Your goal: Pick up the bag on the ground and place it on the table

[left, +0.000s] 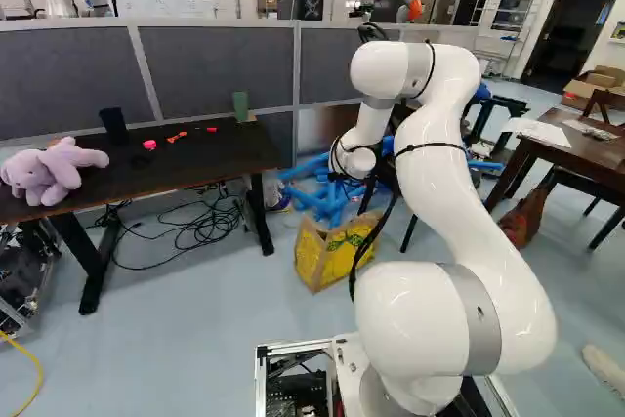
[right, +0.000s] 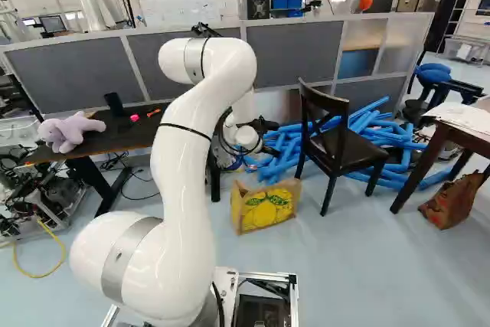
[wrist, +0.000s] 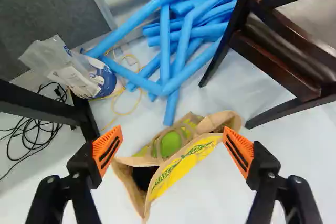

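Here's my gripper (right: 265, 125), fingers spread wide, holding nothing, and ahead of them the yellow-and-tan shopping bag (wrist: 185, 165) stands on the floor (wrist: 210, 203). Inside its mouth there's a rounded green shape I can't identify, the rest lost in darkness; beside the table leg (wrist: 47, 104), crumpled clear plastic packaging (wrist: 59, 59) half-hides its contents.
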